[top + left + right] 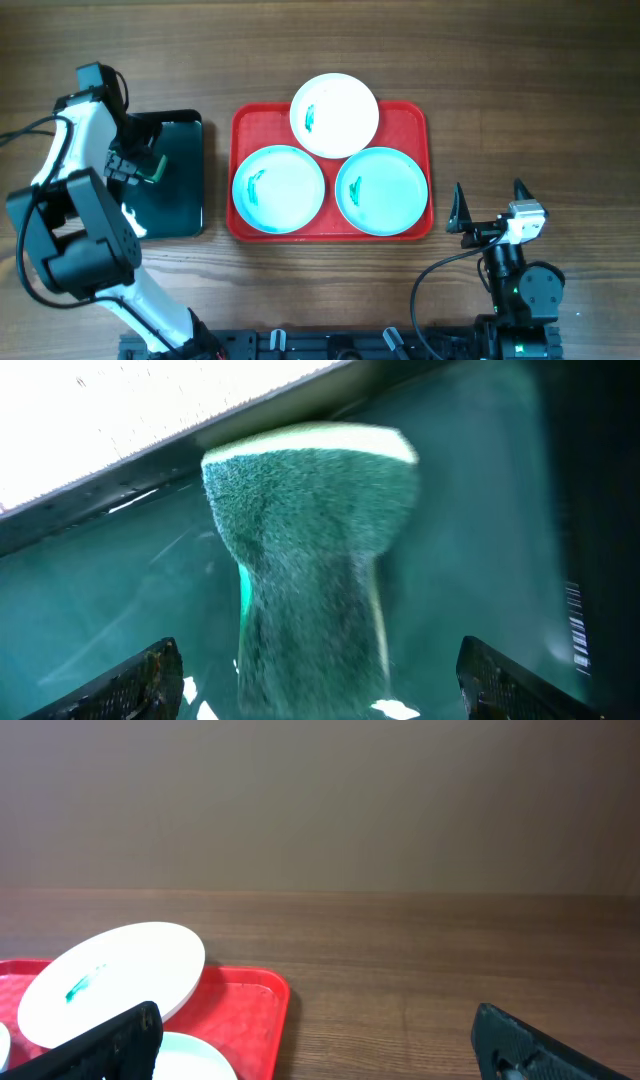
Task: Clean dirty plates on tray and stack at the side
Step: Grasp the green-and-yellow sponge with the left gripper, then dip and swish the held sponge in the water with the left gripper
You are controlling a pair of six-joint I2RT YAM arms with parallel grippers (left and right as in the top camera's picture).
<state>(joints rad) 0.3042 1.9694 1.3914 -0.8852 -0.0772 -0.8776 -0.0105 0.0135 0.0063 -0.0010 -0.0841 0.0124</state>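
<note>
Two turquoise plates (279, 188) (381, 190) lie side by side in the near half of the tray (412, 112), which sits mid-tabletop (520, 80). Each carries a small green smear. A white plate (335, 115), smeared as well, sits at the tray's far edge. It overhangs the far rim and overlaps both turquoise plates. The right wrist view shows it tilted, its near side propped on a turquoise plate.

A black tray (180, 210) lies toward the left edge of the tabletop, just beside the red one but not touching it. The left jaws hang over it, spread wide. A green sponge (310, 540) stands between them on the black tray, with a gap on each side, so neither finger touches it. Its far end is pale, and the view of it is blurred.

The right jaws are over the right part of the tabletop, to the right of the tray. They are spread apart with nothing between them, and they point toward the tabletop's far edge.
</note>
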